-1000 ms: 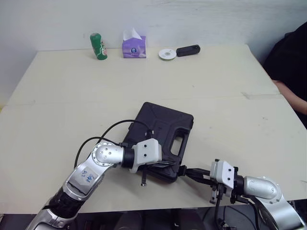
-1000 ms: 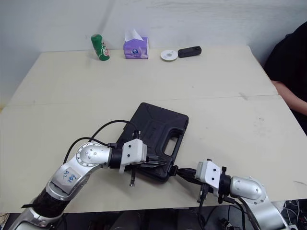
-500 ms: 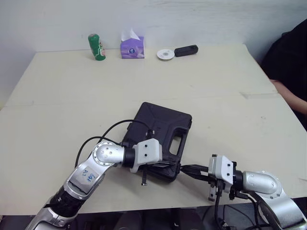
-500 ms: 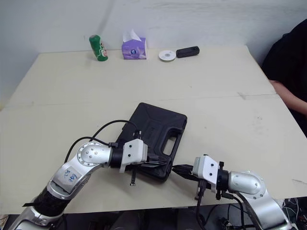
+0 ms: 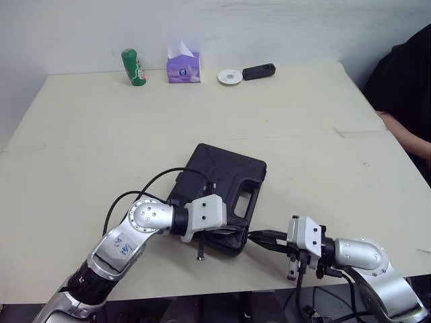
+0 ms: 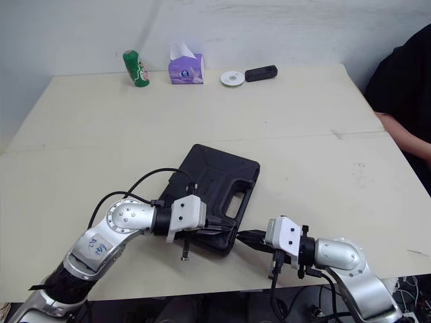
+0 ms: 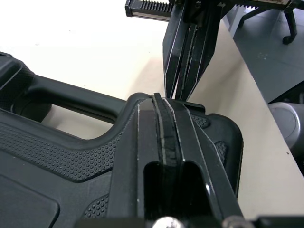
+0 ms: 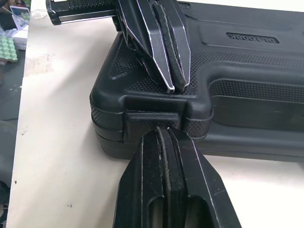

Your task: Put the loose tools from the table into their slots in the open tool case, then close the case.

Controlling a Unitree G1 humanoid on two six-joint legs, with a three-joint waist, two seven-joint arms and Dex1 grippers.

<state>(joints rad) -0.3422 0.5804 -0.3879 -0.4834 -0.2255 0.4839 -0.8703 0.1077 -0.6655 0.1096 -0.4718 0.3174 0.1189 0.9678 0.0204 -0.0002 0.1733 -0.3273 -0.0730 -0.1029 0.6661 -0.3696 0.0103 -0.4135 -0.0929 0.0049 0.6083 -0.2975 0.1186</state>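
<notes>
The black tool case (image 5: 225, 178) lies closed on the table with its handle toward the near right. My left gripper (image 5: 232, 231) is shut, and its fingertips (image 8: 170, 86) rest on the lid at the near corner, just above the latch (image 8: 152, 118). My right gripper (image 5: 252, 237) is shut too and lies low along the table. Its tips (image 8: 164, 129) touch that latch on the case's near edge. In the left wrist view the right gripper (image 7: 183, 95) meets the case rim head-on, opposite my left fingers (image 7: 159, 102).
Along the far edge stand a green can (image 5: 129, 66), a purple tissue box (image 5: 183, 64), a white disc (image 5: 229, 77) and a black device (image 5: 259, 70). A person in black (image 5: 404, 87) sits at the right. The table's front edge (image 5: 202, 293) runs just behind both grippers.
The head view has shifted a little. My right gripper has crept left, closer to the case's near corner. The left arm and the case have stayed put.
</notes>
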